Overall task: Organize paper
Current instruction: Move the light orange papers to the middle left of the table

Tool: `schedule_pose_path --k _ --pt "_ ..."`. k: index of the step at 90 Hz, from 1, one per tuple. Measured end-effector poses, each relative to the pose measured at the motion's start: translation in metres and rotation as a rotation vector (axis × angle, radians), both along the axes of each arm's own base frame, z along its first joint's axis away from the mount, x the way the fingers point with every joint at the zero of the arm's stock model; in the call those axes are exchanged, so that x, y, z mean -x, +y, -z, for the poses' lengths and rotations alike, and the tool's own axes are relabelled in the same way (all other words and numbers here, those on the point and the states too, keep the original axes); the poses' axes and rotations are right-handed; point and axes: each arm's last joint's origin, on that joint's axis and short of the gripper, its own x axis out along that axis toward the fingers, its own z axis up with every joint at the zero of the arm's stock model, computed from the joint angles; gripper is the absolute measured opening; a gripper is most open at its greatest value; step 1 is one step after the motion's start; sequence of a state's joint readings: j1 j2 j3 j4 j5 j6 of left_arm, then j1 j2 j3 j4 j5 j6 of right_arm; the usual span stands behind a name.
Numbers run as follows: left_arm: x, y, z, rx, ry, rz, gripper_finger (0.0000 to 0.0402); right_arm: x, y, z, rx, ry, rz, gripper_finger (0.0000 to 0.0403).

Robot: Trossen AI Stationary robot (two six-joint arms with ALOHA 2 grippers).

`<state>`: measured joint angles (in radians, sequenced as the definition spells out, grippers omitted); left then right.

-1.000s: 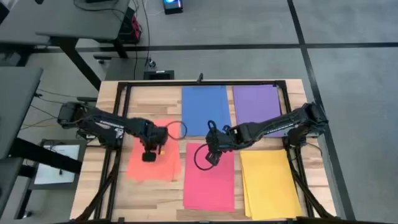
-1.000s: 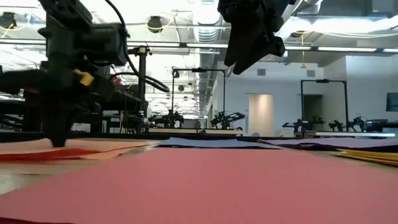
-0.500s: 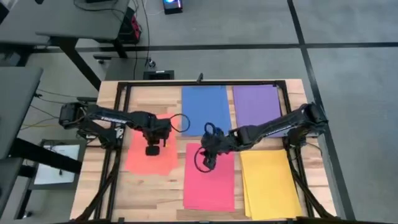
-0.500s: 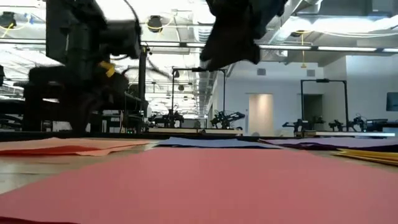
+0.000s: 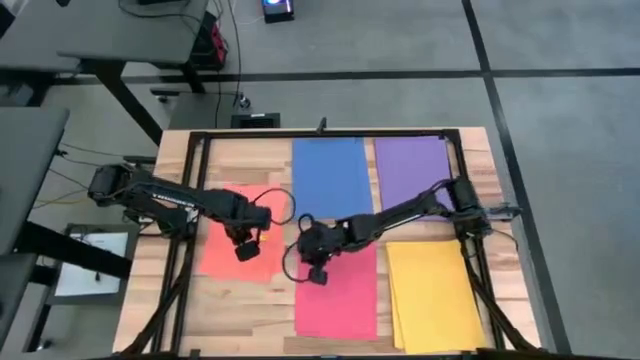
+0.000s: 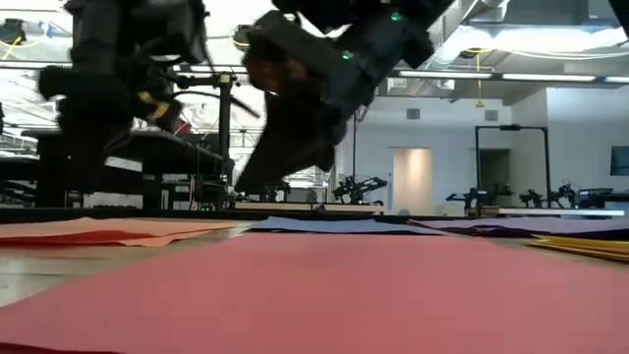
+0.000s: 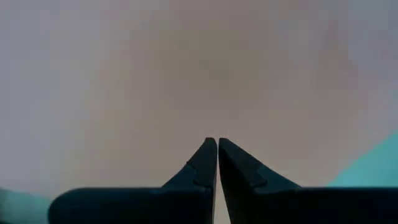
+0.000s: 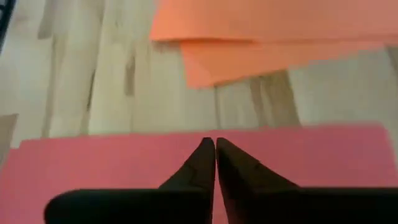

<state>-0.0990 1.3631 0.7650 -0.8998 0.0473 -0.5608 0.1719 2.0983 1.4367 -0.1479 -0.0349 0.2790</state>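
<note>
Five lots of paper lie flat on the wooden table: blue (image 5: 330, 175) and purple (image 5: 410, 170) at the far side, salmon-orange (image 5: 222, 262) at the left, pink-red (image 5: 342, 300) in the near middle, yellow (image 5: 435, 295) at the near right. The salmon-orange paper (image 8: 267, 25) is two sheets, one offset under the other. My left gripper (image 5: 244, 250) is shut and points down at that paper's right half. My right gripper (image 5: 316, 274) is shut and slants down over the pink-red sheet's far left corner (image 8: 93, 162). My left gripper comes from above with its shut fingertips (image 7: 210, 149) raised above the salmon-orange top sheet (image 7: 199, 74), which fills its wrist view and lies flat on the table. My right gripper's shut tips are at the pink-red sheet's far left edge (image 8: 205, 134); whether they touch it, I cannot tell.
A black frame (image 5: 320, 132) runs around the table's edges. A strip of bare wood (image 8: 112, 93) separates the salmon-orange and pink-red paper. The right arm (image 5: 420, 205) reaches across the gap between the purple and yellow paper.
My right gripper has gone toward the table's left and near edges, from over the pink-red sheet's far edge to its far left corner, coming down and tipping to a slant. My left gripper has stayed over the salmon-orange paper, shifting slightly far and back.
</note>
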Motion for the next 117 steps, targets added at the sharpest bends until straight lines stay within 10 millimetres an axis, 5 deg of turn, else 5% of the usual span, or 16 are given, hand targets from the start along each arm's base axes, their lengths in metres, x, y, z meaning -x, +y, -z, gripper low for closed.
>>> schedule_pose_path --k 16,43,63,92,117 --pt "0.009 -0.014 0.021 0.011 -0.020 -0.040 0.0000 -0.019 -0.002 0.022 0.019 0.028 0.001 0.0001" --pt "0.009 -0.028 0.022 0.025 -0.052 -0.076 0.0000 -0.051 0.000 0.038 0.025 0.028 0.005 0.0000" --pt "0.013 -0.042 0.022 -0.023 -0.063 -0.012 0.0000 -0.051 0.000 0.041 0.034 0.052 0.000 0.0000" --pt "0.003 -0.051 0.034 -0.142 -0.245 0.461 0.0000 -0.050 0.001 0.041 0.035 0.056 -0.002 0.0000" --pt "0.006 -0.048 0.042 -0.106 -0.239 0.269 0.0000 -0.050 0.002 0.042 0.029 0.061 0.000 0.0000"
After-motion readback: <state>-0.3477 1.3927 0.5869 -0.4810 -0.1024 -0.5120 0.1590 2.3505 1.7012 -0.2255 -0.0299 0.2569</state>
